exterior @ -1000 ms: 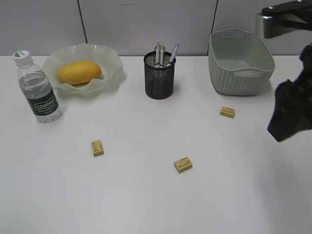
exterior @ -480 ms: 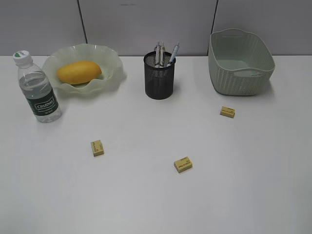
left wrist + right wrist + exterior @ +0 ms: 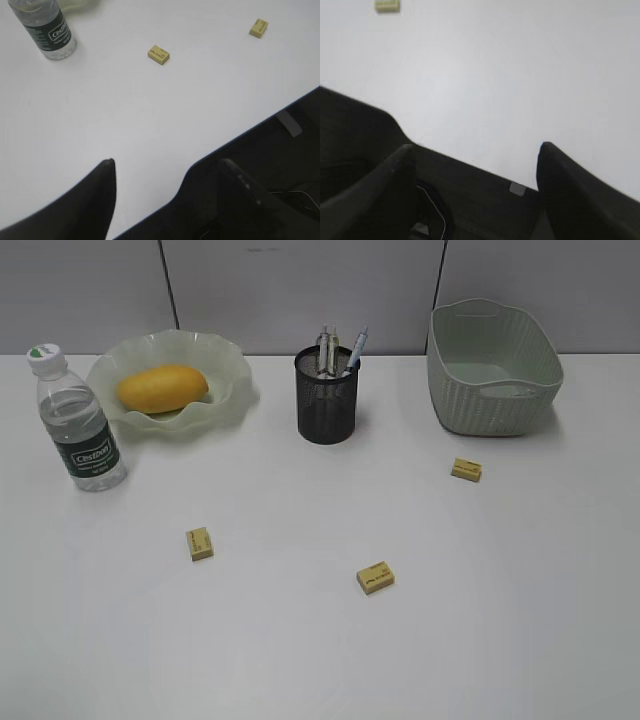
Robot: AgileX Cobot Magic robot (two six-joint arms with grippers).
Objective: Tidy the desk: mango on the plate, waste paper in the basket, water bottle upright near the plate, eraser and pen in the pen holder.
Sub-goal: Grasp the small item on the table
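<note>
Both grippers, left (image 3: 165, 192) and right (image 3: 475, 192), hang with jaws apart and empty at the desk (image 3: 320, 660) edge. Ahead of them, 3 erasers (image 3: 375, 577) lie loose. Beyond: bottle (image 3: 80, 425) upright beside mango (image 3: 162, 387) on plate (image 3: 230, 390); pens in holder (image 3: 327, 400).

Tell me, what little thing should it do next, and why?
Probably send the right gripper, open and empty at the desk's edge, to the eraser nearest the basket. The mango lies on the plate, pens stand in the pen holder, yet three erasers lie loose.
</note>
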